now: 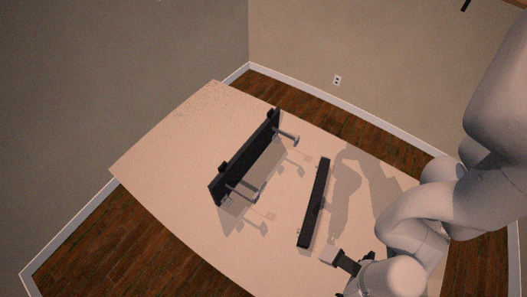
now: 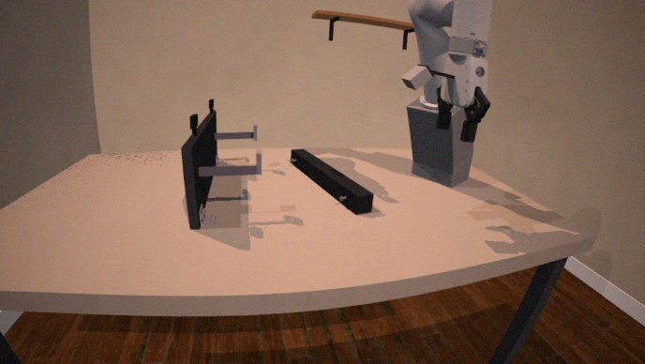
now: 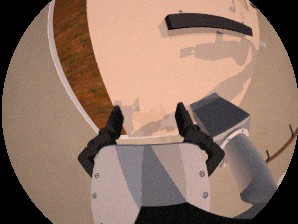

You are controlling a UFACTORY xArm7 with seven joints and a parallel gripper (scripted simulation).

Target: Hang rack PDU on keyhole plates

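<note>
Exterior view shows the PDU's (image 2: 332,180) 2 buttons — top view barely.

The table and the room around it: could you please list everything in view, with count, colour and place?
Table: one, pale beige top, dark legs, on the wood floor.
Rack PDU: one, black long bar, lying flat mid-table; small grey buttons show along its near side.
Back panel: one, black, standing upright left of the PDU.
Keyhole plate arms: two, grey, sticking out from the panel toward the PDU.
Wall shelf: one, brown with black brackets, high on the far wall.
Wall outlet: one, white, low on the wall.
Arm pedestal: one, grey, at the table's far right.
Pincer: one, black fingers, open, empty, raised above the table.
</note>
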